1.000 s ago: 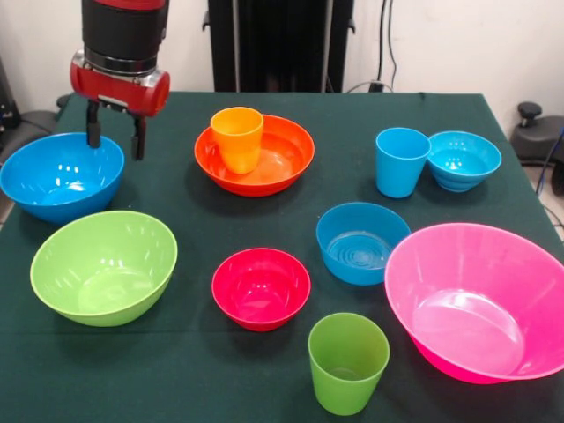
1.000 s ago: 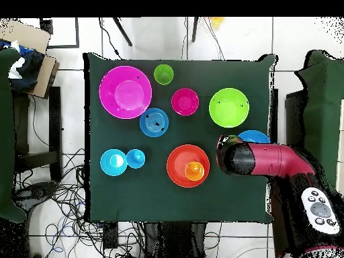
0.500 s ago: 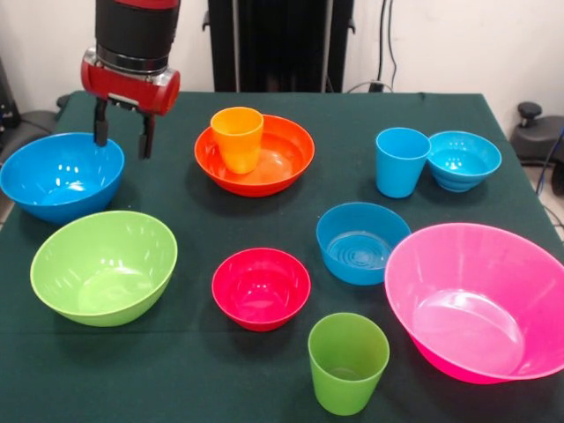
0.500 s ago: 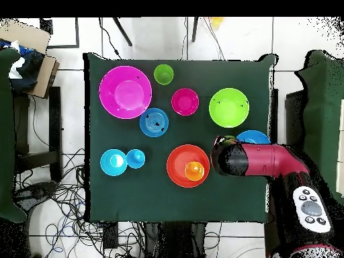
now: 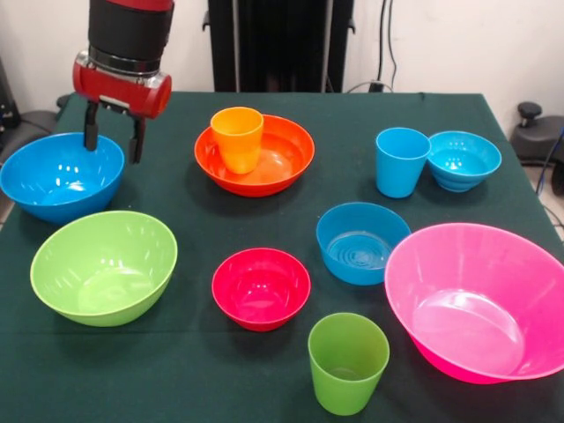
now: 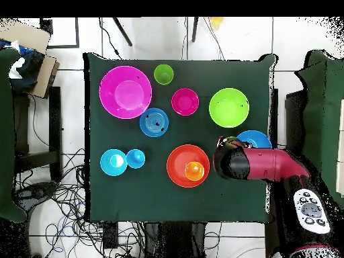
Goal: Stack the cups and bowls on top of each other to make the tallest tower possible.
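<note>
Green cloth covered the table (image 5: pixel 176 189), and hardly any tower stood on it: by my reading only one nesting was done, the orange cup (image 5: pixel 236 138) sitting upright inside the wide orange bowl (image 5: pixel 280 157) at upper centre, with everything else left to stack. At the upper left the gripper (image 5: pixel 112 138) hung with its two fingers spread and nothing between them, over the right rim of the large blue bowl (image 5: pixel 57 176). Below that sat the lime green bowl (image 5: pixel 104 266), then the small red bowl (image 5: pixel 261 287) at lower centre, the green cup (image 5: pixel 348 361) at the bottom edge, the medium blue bowl (image 5: pixel 361 242), the light blue cup (image 5: pixel 401 161) just beside the small turquoise bowl (image 5: pixel 463 159) at upper right, and the large pink bowl (image 5: pixel 480 300) at lower right. Counted: seven bowls, three cups.
</note>
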### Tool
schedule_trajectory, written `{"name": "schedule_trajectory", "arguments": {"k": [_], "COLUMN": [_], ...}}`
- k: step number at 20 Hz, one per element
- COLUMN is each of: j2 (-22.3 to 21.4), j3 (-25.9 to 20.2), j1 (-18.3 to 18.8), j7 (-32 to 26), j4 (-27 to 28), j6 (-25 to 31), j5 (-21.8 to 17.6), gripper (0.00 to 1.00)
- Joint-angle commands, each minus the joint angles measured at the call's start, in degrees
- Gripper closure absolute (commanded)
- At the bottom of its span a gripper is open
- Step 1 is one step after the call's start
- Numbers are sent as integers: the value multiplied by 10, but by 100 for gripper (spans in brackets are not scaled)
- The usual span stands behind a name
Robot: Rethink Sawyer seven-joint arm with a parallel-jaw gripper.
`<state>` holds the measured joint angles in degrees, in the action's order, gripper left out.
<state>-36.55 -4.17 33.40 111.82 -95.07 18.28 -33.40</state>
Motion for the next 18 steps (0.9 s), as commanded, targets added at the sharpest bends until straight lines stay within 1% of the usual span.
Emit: {"name": "schedule_trajectory", "arguments": {"k": [1,4,10,18], "j2": [71,68,63,66], "j3": [-4,1,14,34], "j1": [-3,-6,-27,-49], "j7": [46,43,46,55], "j4": [0,-2,1,4], "j6": [-63,-64,-58,-67], "j5": [-20,-15,-5,1], "gripper": [0,0,0,0]}}
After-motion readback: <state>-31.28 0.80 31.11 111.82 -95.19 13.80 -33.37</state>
